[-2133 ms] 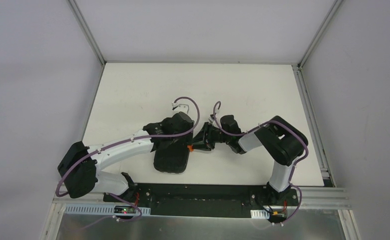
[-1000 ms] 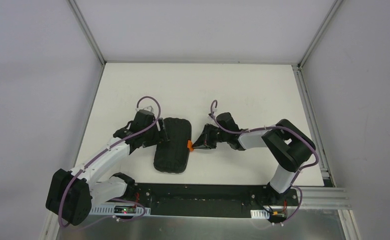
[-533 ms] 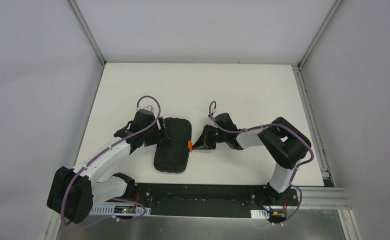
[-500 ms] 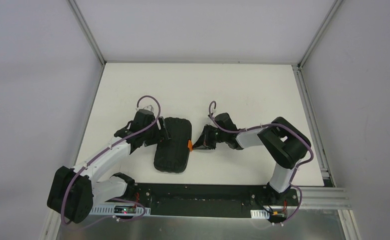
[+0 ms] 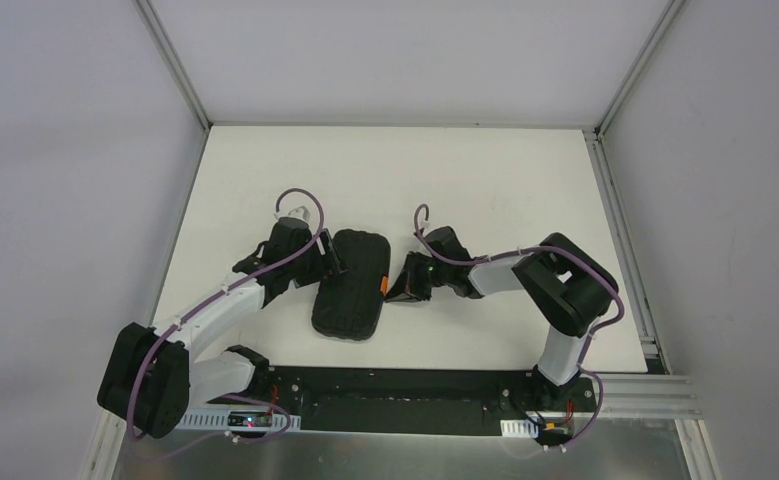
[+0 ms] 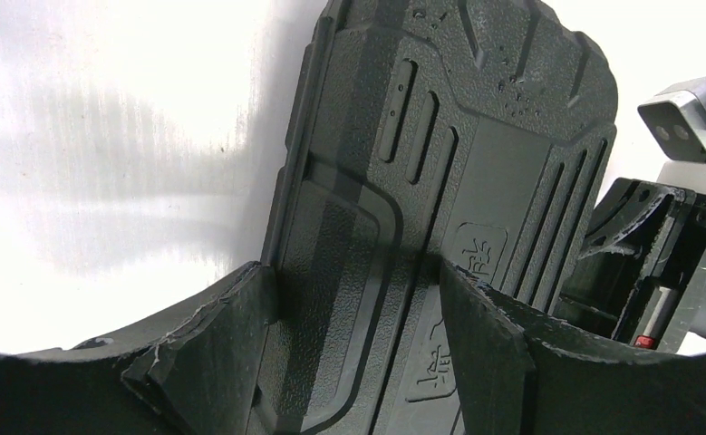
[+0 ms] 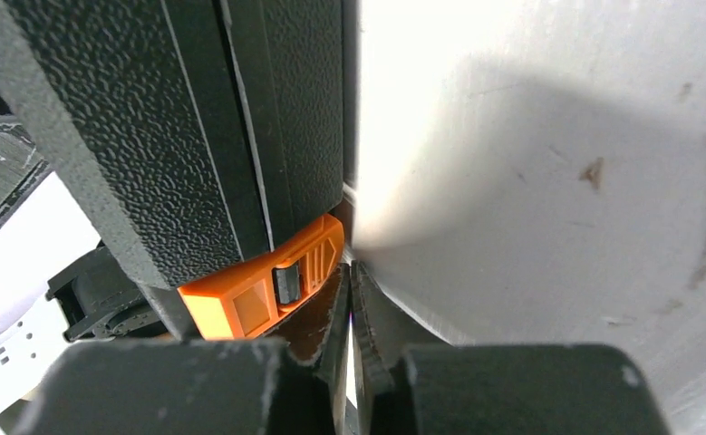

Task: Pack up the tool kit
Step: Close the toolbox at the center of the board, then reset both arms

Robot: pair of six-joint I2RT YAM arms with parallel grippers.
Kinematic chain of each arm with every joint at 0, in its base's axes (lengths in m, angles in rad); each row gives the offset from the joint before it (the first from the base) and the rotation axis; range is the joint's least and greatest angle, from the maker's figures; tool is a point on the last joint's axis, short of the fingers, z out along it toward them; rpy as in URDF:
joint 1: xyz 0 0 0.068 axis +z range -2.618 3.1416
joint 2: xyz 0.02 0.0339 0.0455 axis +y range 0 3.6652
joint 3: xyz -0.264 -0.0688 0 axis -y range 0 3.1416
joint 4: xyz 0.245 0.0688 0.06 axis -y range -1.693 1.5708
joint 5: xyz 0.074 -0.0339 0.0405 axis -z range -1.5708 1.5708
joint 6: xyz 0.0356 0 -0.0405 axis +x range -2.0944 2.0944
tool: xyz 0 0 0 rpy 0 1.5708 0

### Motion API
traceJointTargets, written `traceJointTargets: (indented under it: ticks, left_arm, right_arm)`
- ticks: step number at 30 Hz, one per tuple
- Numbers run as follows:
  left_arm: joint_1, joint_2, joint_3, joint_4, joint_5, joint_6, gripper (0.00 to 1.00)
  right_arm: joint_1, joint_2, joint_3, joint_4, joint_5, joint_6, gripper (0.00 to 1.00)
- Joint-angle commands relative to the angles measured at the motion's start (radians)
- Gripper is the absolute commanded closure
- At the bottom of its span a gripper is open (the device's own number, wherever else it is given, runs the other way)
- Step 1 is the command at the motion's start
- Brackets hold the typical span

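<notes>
On the flat white table (image 5: 485, 180), a bit nearer to our arms than to the far edge, lies the black rounded plastic tool case (image 5: 350, 290). It lies flat with its two halves shut together. Its long side points away from us and leans a little to the right. We have one arm on each side of it.

Our left gripper (image 5: 327, 262) is at the left side of the case, near its far end. From the left wrist we see the bumpy top of the case (image 6: 440, 163) with its long grooves. The left gripper (image 6: 351, 276) has its two fingers spread wide apart. One finger (image 6: 204, 353) sits at the left edge of the case and the other finger (image 6: 489, 344) sits over the top. We cannot tell if they press on it.

Our right gripper (image 5: 393, 287) is at the right side of the case, right by the small orange plastic latch (image 5: 381, 283). From the right wrist we see the right gripper (image 7: 349, 272) squeezed together, with only a thin crack between the fingers and nothing held. Its tips come up just under the latch (image 7: 267, 281) and look to touch it. The latch sticks out where the two halves of the case (image 7: 195, 109) meet. We cannot tell if it is clicked shut.
</notes>
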Motion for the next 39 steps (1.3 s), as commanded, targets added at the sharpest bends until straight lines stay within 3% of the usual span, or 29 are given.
traceJointTargets:
  ticks: [1,5,9,15,18,20,29,39]
  left_arm:
    - [-0.022,0.066,-0.037,-0.004,0.063,-0.055,0.32]
    - [-0.022,0.128,0.022,0.035,0.091,-0.055,0.29]
    - [-0.016,0.106,0.079,0.035,0.054,-0.037,0.24]
    - [0.019,-0.099,0.182,-0.108,-0.105,0.053,0.03]
    - [0.025,-0.242,0.23,-0.182,-0.256,0.133,0.01]
    - [0.027,-0.341,0.262,-0.224,-0.351,0.187,0.01]
    - [0.027,-0.706,0.315,-0.254,-0.612,0.429,0.01]
    - [0.027,-0.959,0.125,-0.077,-0.746,0.504,0.01]
  right_arm:
    - [-0.019,-0.074,-0.005,0.0,0.088,-0.022,0.92]
    - [-0.123,-0.222,-0.1,-0.102,0.227,-0.069,0.83]
    - [-0.209,-0.5,-0.135,-0.34,0.455,-0.172,0.63]
    - [-0.266,-0.957,-0.059,-0.745,0.924,-0.345,0.29]
    - [-0.27,-1.153,-0.01,-0.845,1.089,-0.416,0.18]
    - [-0.27,-1.269,0.017,-0.885,1.17,-0.457,0.03]
    - [-0.27,-1.618,0.108,-0.988,1.407,-0.616,0.01]
    - [-0.269,-1.796,0.001,-0.86,1.509,-0.786,0.01]
